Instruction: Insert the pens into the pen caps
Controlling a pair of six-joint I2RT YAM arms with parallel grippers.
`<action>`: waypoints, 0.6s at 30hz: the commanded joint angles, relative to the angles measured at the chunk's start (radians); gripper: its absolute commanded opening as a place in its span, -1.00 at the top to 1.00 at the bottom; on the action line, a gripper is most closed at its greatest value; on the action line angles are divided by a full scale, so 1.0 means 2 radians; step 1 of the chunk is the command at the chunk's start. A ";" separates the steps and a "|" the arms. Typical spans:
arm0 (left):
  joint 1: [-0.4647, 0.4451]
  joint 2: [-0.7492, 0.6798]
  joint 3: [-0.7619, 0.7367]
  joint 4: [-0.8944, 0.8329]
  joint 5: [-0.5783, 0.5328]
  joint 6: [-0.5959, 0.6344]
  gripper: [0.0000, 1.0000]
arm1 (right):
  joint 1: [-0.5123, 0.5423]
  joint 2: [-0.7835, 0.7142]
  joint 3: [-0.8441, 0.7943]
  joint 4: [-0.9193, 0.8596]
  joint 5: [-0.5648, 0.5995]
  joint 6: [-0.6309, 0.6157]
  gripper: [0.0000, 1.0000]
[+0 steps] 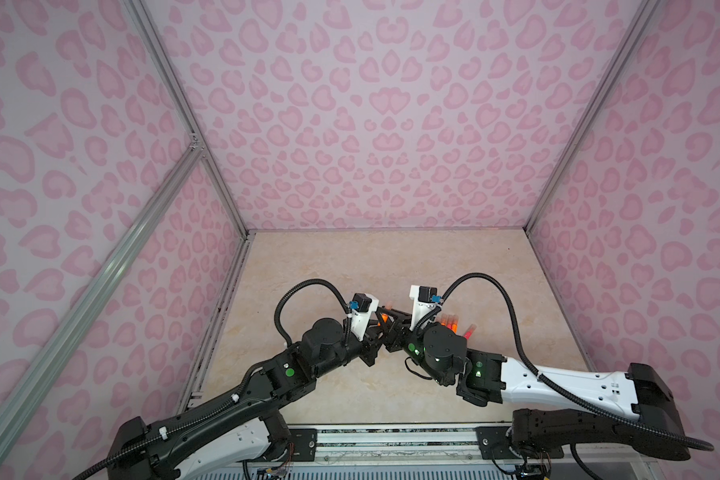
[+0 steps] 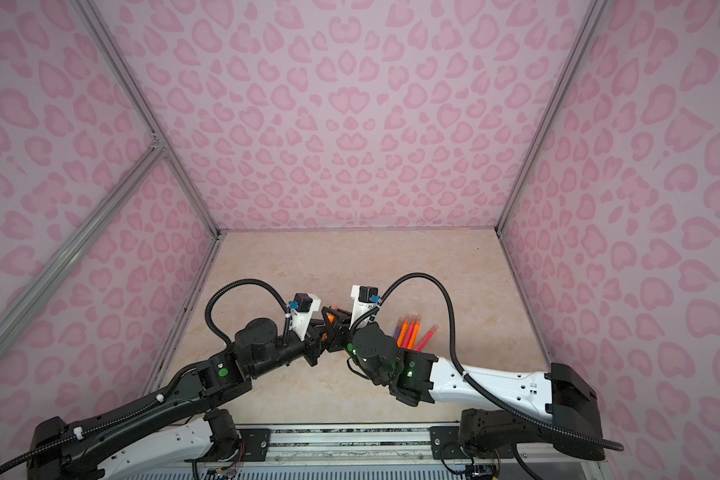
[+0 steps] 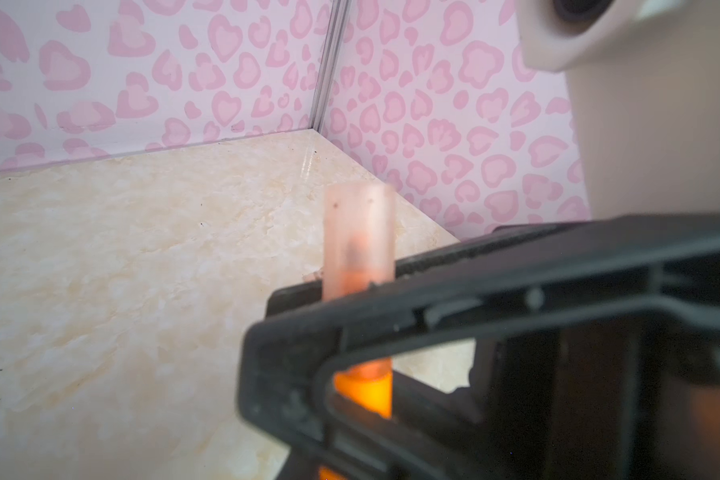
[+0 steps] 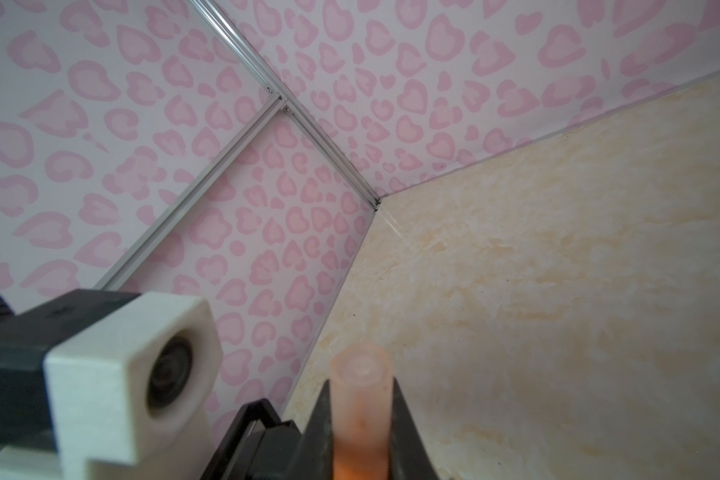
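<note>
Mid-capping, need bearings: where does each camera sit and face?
Top views: above the arms' base, facing the back wall; both arms, left gripper and right gripper meeting.
Left wrist: left arm, looking past the orange marker pen and translucent pale plastic cap; black fingers show.
Right wrist: right arm, looking along its fingers clamping the cap.
Shared: both wrist views show the cap.

Pens (image 2: 410, 332) beside right arm (image 2: 487, 380)

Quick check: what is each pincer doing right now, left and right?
Left pincer: closed, holding the orange pen.
Right pincer: closed on the cap fitted over that pen's tip.
</note>
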 commanded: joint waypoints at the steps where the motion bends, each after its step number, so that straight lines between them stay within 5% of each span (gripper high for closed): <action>1: -0.002 -0.005 0.001 0.061 0.018 -0.001 0.93 | -0.004 0.008 0.000 -0.025 -0.015 -0.009 0.74; 8: -0.002 -0.005 -0.004 0.060 0.024 -0.004 0.88 | -0.039 0.014 -0.003 -0.049 -0.025 0.010 0.89; 11: -0.002 -0.003 -0.009 0.057 0.013 -0.005 0.38 | -0.064 0.017 -0.005 -0.074 -0.021 0.018 1.00; 13: -0.002 0.002 -0.013 0.053 0.004 -0.006 -0.13 | -0.088 0.020 -0.009 -0.090 -0.023 0.025 1.00; 16: -0.002 0.013 -0.019 0.049 -0.018 -0.010 -0.61 | -0.133 0.022 -0.027 -0.103 -0.027 0.035 1.00; 18: -0.001 0.020 -0.025 0.046 -0.037 -0.015 -0.77 | -0.161 0.024 -0.041 -0.105 -0.026 0.038 1.00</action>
